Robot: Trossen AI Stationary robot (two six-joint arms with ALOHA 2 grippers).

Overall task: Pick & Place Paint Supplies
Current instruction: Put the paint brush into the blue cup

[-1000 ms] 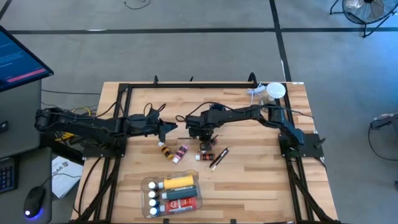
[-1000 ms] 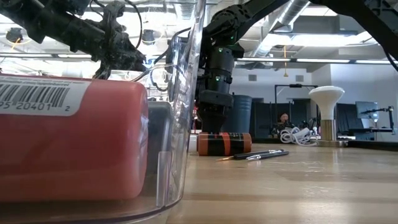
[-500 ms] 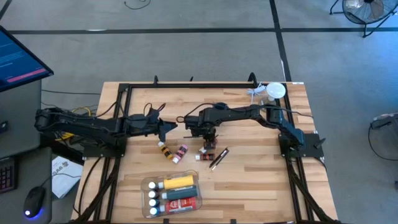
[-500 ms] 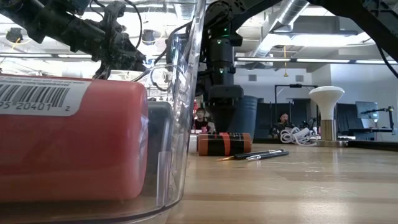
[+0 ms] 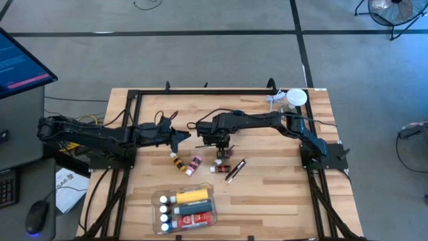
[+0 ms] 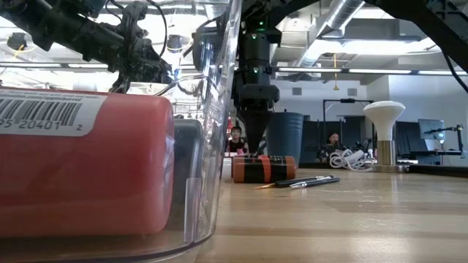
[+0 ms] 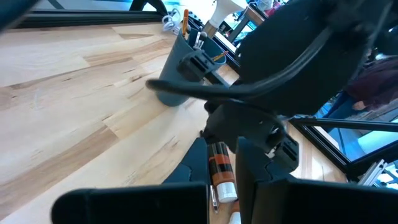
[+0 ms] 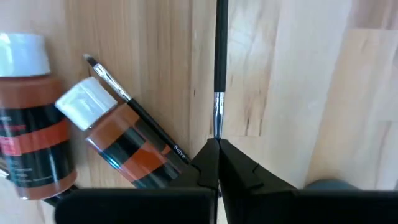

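Two brown bottles [image 8: 124, 146] below fingers [image 8: 208, 165]

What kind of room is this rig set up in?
Probably a robotics lab or workshop in an industrial space: exposed ceiling ducts, a bare concrete floor with tape lines, a fan, a monitor beside the wooden table, and people in the background.

A robotics lab — concrete floor [image 5: 200, 53], ceiling ducts [image 6: 344, 14], a monitor [image 5: 20, 63] beside the workbench [image 5: 281, 194].

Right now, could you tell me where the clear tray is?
In the high view, the clear tray sits at the table's near edge, left of centre, below the loose brown bottles.
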